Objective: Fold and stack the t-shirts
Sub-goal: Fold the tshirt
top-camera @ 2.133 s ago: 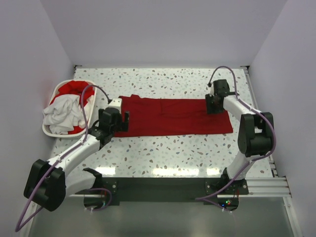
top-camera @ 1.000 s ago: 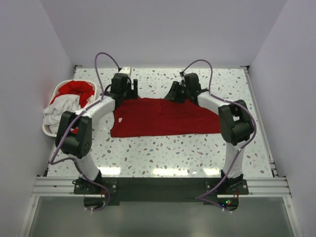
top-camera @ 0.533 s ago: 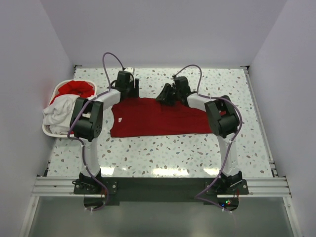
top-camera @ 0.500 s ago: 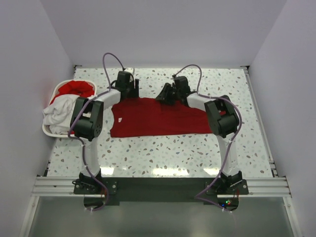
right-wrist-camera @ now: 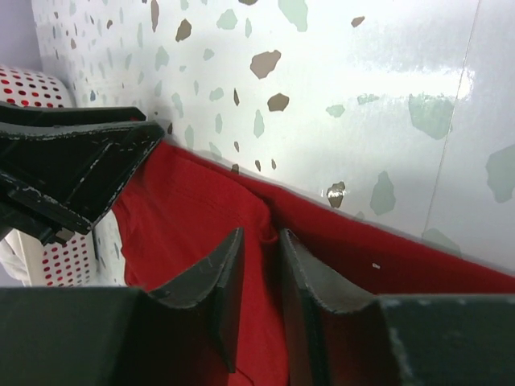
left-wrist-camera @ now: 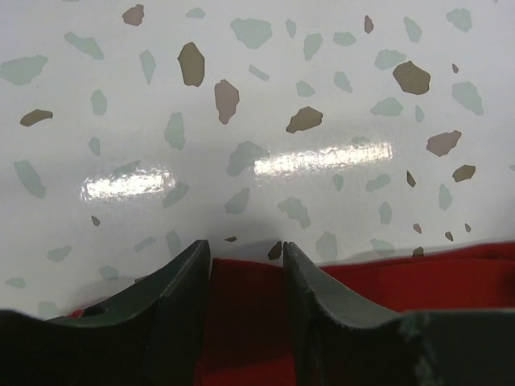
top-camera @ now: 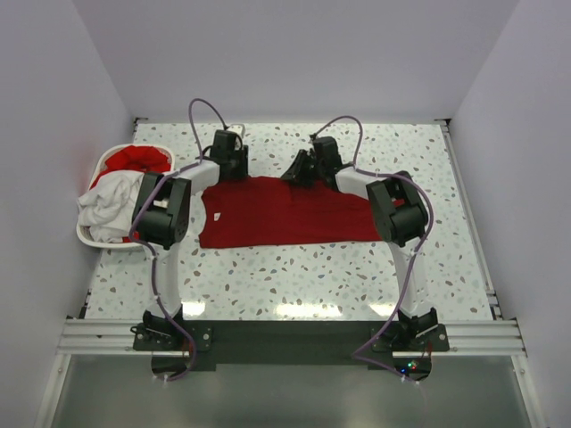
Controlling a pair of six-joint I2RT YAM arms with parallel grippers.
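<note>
1. A deep red short-sleeved cloth t-shirt [top-camera: 285,214] lies flat on the middle of the table, folded into a long band that runs left to right. A small white neck label [top-camera: 217,215] shows near its left end.
2. The left arm's fingers [left-wrist-camera: 181,305] stand at the far edge of this shirt, near its left end. They are drawn close, one on each side of a strip of the red cloth [left-wrist-camera: 245,322]. Whether they press on it, I cannot tell.
3. The right arm's fingers [right-wrist-camera: 213,281] are at the same far edge, nearer the middle. They are closing around a small raised pucker of the red cloth [right-wrist-camera: 193,217], not yet gripping it.
4. Both arms reach forward from their bases, and the right arm's elbow passes over the shirt's right end.
5. A white speckled terrazzo table [top-camera: 294,276] carries the shirt, with bare surface just beyond its far edge.
6. A white plastic laundry basket [top-camera: 89,239] sits at the table's left side, well apart from the flat shirt. It holds a crumpled white t-shirt [top-camera: 111,203] hanging over the near rim and a bunched second red t-shirt [top-camera: 134,160] behind it.
</note>
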